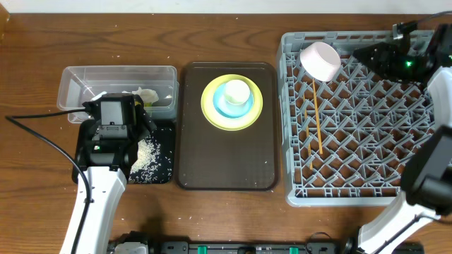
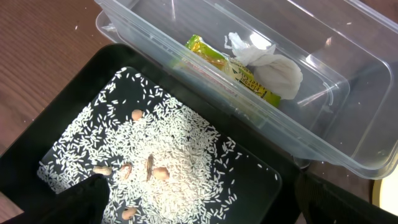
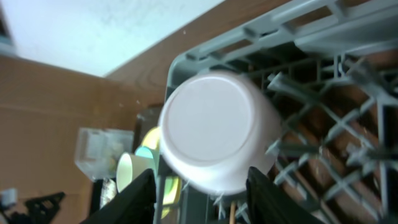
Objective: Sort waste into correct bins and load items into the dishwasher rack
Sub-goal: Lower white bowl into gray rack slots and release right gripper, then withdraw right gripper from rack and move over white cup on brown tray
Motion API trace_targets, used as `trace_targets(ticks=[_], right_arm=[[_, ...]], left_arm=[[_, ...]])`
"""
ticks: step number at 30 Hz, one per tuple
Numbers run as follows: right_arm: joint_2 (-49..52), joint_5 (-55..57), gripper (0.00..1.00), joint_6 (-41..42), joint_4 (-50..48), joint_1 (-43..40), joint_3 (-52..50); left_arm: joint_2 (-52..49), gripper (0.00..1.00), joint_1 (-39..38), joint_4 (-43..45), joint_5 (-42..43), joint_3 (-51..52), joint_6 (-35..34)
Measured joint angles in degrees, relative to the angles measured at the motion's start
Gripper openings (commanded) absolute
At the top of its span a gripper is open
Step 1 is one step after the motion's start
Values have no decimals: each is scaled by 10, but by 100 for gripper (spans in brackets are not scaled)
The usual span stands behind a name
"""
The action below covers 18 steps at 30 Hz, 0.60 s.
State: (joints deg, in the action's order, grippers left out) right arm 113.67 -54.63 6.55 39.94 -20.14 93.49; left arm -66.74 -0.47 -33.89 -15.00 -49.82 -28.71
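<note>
My left gripper is open and empty, well above the black tray, which holds white rice and a few peanuts. The clear tub behind it holds the green-and-yellow wrapper and the white tissue. The pinkish-white bowl lies tilted on the far left corner of the grey rack. My right gripper is closing just right of it. Chopsticks lie in the rack.
The dark brown serving tray stands between the black tray and the rack. It carries the yellow plate with the light blue bowl and the white cup stacked on it. A black cable runs at the left.
</note>
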Motion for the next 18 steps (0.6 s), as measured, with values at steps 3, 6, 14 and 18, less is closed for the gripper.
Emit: trace_targets(ticks=[3,6,14,18], right_arm=[[-48,78,30,-26,69,24,0],[-81,172,13,-47,118,65,0],[-92,382,1,-64,190,169,-3],[-81,437,1,-64,176,194,-6]], left_arm=[[0,98,0,0,0,0,0],[0,98,0,0,0,0,0],[0,98,0,0,0,0,0],[0,98,0,0,0,0,0]])
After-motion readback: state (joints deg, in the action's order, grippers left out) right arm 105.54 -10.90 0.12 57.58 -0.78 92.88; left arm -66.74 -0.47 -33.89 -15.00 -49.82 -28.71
